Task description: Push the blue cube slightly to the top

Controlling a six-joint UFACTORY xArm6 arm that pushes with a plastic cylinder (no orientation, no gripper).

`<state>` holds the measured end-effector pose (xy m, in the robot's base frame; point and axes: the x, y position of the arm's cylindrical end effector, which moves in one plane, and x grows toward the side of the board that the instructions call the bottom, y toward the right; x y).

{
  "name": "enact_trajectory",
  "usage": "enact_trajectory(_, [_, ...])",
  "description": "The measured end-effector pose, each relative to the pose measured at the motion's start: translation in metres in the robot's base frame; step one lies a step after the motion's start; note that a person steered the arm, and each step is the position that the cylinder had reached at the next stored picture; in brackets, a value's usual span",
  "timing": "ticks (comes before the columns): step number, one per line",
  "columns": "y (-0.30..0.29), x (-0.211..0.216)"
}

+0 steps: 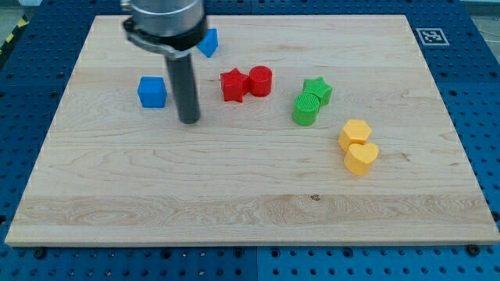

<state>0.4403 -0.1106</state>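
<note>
My tip (pixel 189 121), a bare rod without jaws, sits just right of the blue cube (pixel 152 91), with the red star (pixel 233 85) further right.

blue cube (pixel 152 91) sits flat at board's upper left.

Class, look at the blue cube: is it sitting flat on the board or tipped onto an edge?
Flat. The blue cube shows a level top face and rests squarely on the wooden board; my tip is just to its right.
</note>
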Motion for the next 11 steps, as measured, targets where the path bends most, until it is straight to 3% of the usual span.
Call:
enact_trajectory(2, [-0.019,-0.023])
enact_trajectory(5, [-0.004,-0.04])
enact_trajectory(7, [-0.038,0.014])
enact_trajectory(8, [-0.071,-0.001])
enact_trajectory(9, [-0.072,-0.035])
enact_trajectory(11, [-0.072,-0.06])
